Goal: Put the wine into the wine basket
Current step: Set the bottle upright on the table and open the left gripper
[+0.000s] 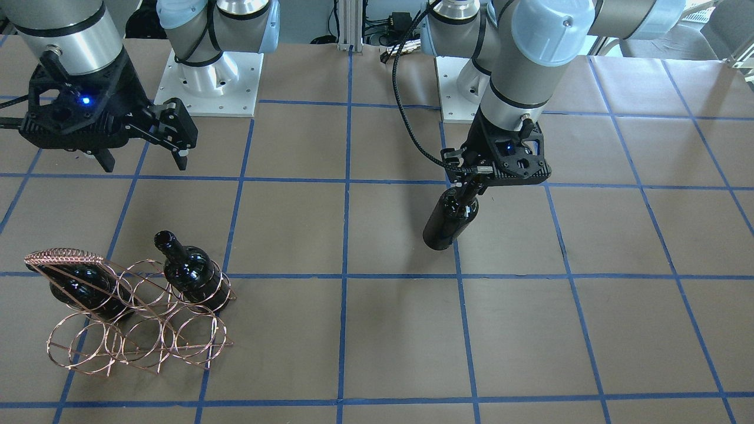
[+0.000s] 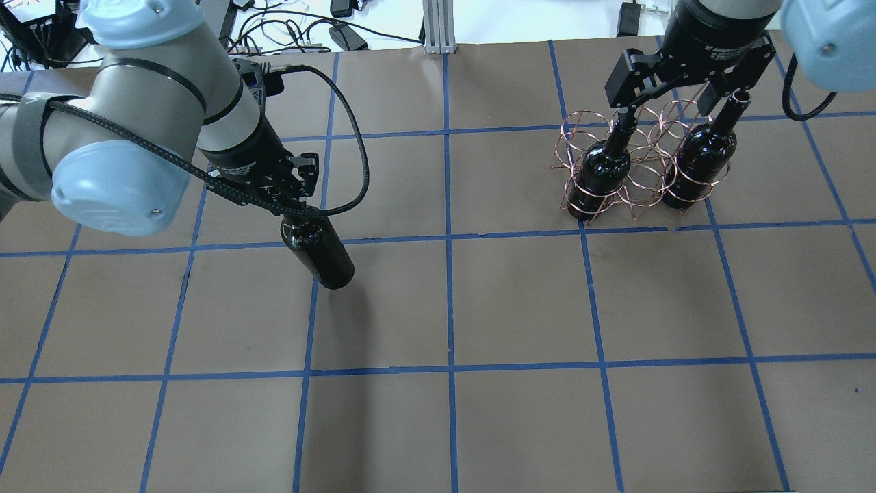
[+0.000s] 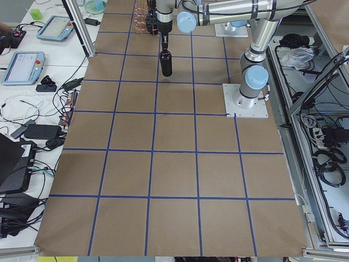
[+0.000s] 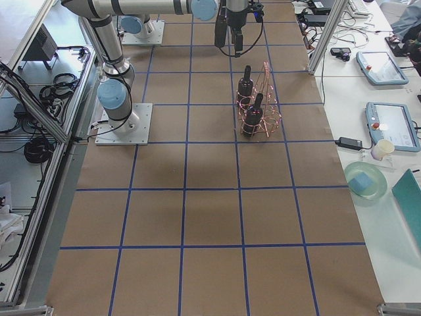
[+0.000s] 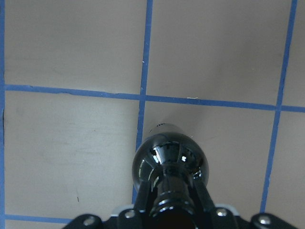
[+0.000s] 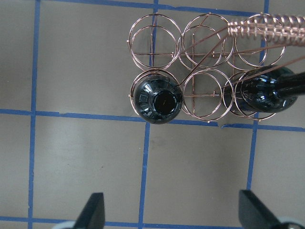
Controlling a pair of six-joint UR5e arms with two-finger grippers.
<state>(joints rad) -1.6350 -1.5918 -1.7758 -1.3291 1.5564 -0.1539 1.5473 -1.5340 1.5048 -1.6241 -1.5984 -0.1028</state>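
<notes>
My left gripper (image 1: 469, 187) is shut on the neck of a near-black wine bottle (image 1: 449, 221) and holds it upright just above the table near the middle; it also shows in the overhead view (image 2: 318, 250) and the left wrist view (image 5: 169, 162). The copper wire wine basket (image 1: 65, 257) stands far off on my right side (image 2: 578, 133). It holds two more bottles (image 2: 602, 171) (image 2: 698, 164) in its near row. My right gripper (image 2: 684, 96) hovers above the basket, open and empty; its fingers (image 6: 93, 212) show wide apart in the right wrist view.
The table is brown paper with a blue tape grid (image 2: 448, 239). The basket's far-row rings (image 6: 155, 36) and the middle near ring (image 6: 207, 95) hold nothing. The arm bases (image 1: 209, 82) stand at the robot's edge of the table.
</notes>
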